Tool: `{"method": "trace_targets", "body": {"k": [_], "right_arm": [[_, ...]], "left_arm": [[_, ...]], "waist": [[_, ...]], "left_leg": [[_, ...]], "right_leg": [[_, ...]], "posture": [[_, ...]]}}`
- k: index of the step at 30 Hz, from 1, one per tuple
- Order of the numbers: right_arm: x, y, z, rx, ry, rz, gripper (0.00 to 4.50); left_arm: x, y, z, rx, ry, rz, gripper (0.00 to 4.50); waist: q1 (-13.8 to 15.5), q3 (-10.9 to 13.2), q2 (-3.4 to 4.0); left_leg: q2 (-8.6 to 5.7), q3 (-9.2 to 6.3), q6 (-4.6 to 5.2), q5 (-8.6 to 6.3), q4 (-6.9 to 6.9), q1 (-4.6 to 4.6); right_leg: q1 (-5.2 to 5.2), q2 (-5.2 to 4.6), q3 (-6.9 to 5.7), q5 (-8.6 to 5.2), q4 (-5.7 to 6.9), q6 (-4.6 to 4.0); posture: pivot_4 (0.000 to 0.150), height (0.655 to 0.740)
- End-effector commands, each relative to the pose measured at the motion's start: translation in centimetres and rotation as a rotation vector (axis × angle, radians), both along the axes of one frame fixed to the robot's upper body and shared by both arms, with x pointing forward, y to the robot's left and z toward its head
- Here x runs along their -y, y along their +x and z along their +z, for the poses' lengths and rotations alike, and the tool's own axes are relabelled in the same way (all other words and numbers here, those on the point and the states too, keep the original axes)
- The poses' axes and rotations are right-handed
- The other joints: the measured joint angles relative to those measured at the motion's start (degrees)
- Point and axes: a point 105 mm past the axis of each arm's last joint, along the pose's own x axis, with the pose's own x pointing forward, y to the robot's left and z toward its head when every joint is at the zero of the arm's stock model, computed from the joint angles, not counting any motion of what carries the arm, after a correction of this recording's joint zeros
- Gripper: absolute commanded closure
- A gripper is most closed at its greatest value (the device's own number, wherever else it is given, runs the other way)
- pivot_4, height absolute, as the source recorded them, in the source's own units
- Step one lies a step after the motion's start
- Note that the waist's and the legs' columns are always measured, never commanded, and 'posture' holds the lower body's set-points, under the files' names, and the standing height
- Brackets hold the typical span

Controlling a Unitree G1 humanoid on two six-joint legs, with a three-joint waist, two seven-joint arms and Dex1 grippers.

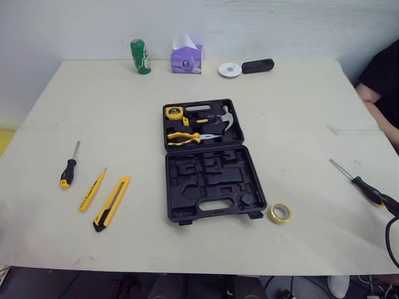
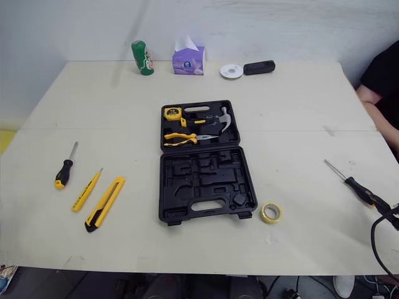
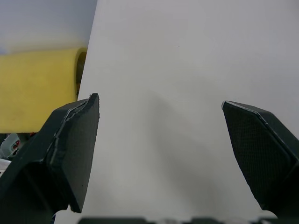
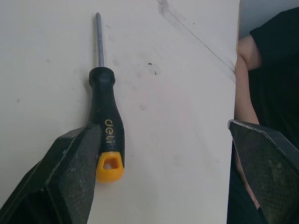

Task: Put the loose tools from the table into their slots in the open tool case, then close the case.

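Your right gripper (image 4: 161, 127) holds its jaws spread wide. The black, yellow-capped screwdriver (image 4: 106, 116) lies on the table (image 4: 177, 84) between them, close against one finger. Your left gripper (image 3: 160, 100) is spread wide too, gripping nothing. The open tool case (image 1: 181, 187) sits well apart from your right jaws.

Bright, even, diffuse light; table (image 1: 299, 112) washed pale. Shadows soft & short round tool case (image 1: 212, 187) edges. Broad faint grey shadow on table in left wrist view.
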Motion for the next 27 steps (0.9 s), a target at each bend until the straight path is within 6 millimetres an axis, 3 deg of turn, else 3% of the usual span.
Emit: {"method": "trace_targets", "body": {"k": [1, 4, 9, 16, 27], "right_arm": [[-0.3, 0.6, 1.7, 0.052, -0.006, 0.025, 0.0], [-1.2, 1.3, 1.5, 0.029, -0.001, 0.074, 0.0], [-1.0, 1.5, 1.8, 0.047, 0.001, 0.069, 0.0], [-2.2, 2.5, 1.2, 0.082, 0.028, 0.094, 0.0], [-3.2, 2.9, 0.3, 0.063, 0.049, 0.125, 0.0]], "left_arm": [[0.6, -0.4, 0.2, -0.009, -0.029, -0.052, 0.06], [0.7, -0.5, -0.3, 0.0, -0.106, -0.038, 0.06], [1.4, -0.5, -0.8, -0.06, -0.124, -0.085, 0.06], [1.9, 1.5, 0.8, 0.007, -0.109, -0.114, 0.06], [2.8, 2.2, 1.9, 0.054, -0.103, -0.138, 0.06]], "waist": [[-0.06, 0.0, 0.0], [-0.28, -0.02, 0.02], [-0.11, -0.03, 0.0], [0.09, -0.04, -0.03], [-0.28, -0.04, -0.02]], "left_leg": [[0.0, 0.0, 0.0, 0.0, 0.0, 0.0], [0.03, 0.13, 0.02, -0.03, -0.02, 0.06], [0.08, 0.13, 0.02, -0.05, 0.0, 0.03], [0.09, 0.11, 0.01, -0.06, 0.09, 0.02], [0.1, 0.14, 0.01, -0.08, 0.07, 0.0]], "right_leg": [[0.0, 0.0, 0.0, 0.0, 0.0, 0.0], [-0.02, 0.01, 0.08, 0.0, 0.02, 0.0], [-0.04, 0.04, 0.12, 0.0, 0.0, -0.01], [-0.04, 0.04, 0.11, 0.02, 0.03, -0.04], [-0.06, 0.07, 0.15, 0.02, 0.01, -0.04]], "posture": [[0.15, 0.74], [0.15, 0.74], [0.15, 0.74], [0.15, 0.74], [0.15, 0.74]]}}
